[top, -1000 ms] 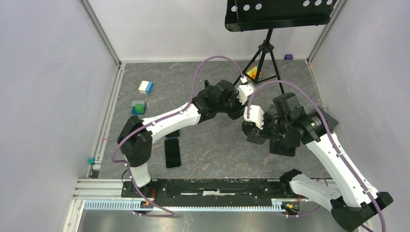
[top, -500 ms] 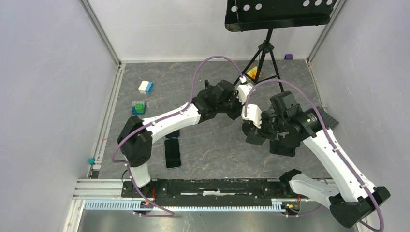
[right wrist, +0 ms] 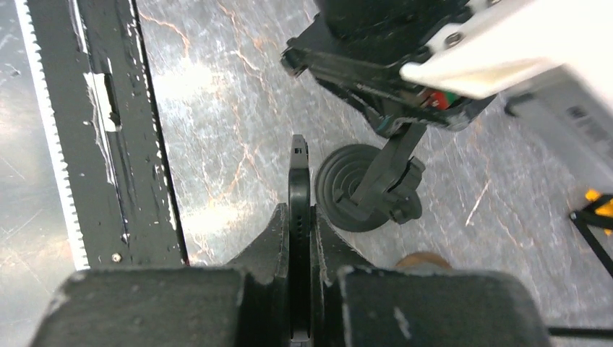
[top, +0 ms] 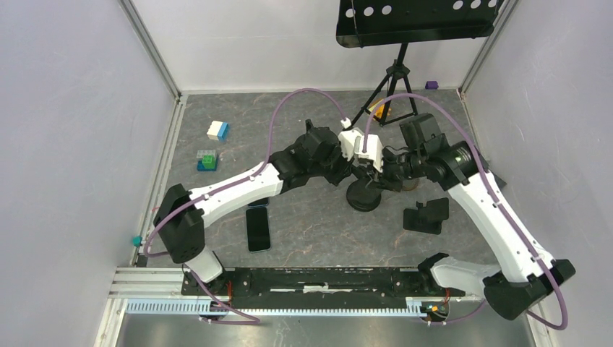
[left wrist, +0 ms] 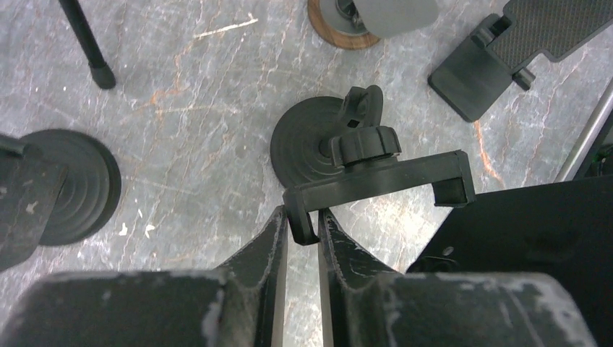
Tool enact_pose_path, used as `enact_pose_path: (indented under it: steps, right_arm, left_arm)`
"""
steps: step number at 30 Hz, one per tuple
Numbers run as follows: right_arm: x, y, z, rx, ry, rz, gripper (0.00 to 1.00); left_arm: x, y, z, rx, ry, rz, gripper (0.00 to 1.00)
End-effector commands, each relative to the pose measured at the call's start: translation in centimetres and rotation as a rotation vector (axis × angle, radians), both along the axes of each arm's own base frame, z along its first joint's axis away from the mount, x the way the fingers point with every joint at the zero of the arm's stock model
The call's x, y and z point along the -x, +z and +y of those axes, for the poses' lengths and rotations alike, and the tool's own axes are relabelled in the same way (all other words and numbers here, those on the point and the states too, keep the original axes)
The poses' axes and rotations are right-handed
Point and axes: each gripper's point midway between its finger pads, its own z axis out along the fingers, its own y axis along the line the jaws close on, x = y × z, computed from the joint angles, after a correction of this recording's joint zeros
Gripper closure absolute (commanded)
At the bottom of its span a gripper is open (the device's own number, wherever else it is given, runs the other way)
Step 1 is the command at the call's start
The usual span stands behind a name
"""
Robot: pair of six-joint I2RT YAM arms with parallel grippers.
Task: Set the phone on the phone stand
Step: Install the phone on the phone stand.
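both clamped: left gripper (left wrist: 303, 218) on phone stand (left wrist: 383, 173), right gripper (right wrist: 299, 212) on phone (right wrist: 298, 165).

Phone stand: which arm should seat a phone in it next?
Right. The right claw grips a phone edge-on, just short of the phone stand; the left claw is busy pinching its cradle.

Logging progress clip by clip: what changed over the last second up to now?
The right arm swung away from the near edge. Its right pincer, shut on a thin dark slab, likely a phone, now hangs beside the left pincer. This uncovered the phone stand, whose cradle the left pincer clamps. The left arm's shoulder shifted left. The flat phone, blocks and tripod stayed put.
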Motion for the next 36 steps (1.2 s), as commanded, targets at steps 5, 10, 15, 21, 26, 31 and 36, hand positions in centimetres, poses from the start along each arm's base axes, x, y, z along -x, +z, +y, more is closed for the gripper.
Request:
enact_pose_path:
  steps: [5, 10, 15, 21, 26, 31, 36]
  right_arm:
    - [-0.2, 3.2, 5.2, -0.129, 0.205, -0.036, 1.0]
    - [0.8, 2.9, 7.7, -0.127, 0.306, -0.047, 1.0]
    - [0.6, 2.3, 8.7, -0.096, 0.375, -0.065, 1.0]
    - [0.1, 1.4, 8.8, -0.042, 0.438, -0.097, 1.0]
    - [-0.9, 0.8, 8.6, 0.013, 0.448, -0.126, 1.0]
    - [-1.5, 0.3, 8.4, 0.055, 0.471, -0.146, 1.0]
    - [-1.9, -0.1, 8.5, 0.07, 0.485, -0.15, 1.0]
  left_arm:
    - [1.6, 2.0, 2.1, 0.075, 0.064, 0.009, 0.98]
    - [2.5, 1.6, 2.6, 0.079, 0.026, -0.003, 0.98]
    - [2.9, 1.8, 2.8, 0.083, 0.001, -0.024, 0.98]
    - [3.3, 1.4, 3.0, 0.079, -0.023, -0.027, 0.98]
    - [3.5, 1.3, 3.1, 0.077, -0.043, -0.03, 0.98]
    - [3.9, 1.0, 2.9, 0.078, -0.063, -0.022, 0.98]
    - [4.1, 0.9, 2.8, 0.082, -0.077, -0.018, 0.98]
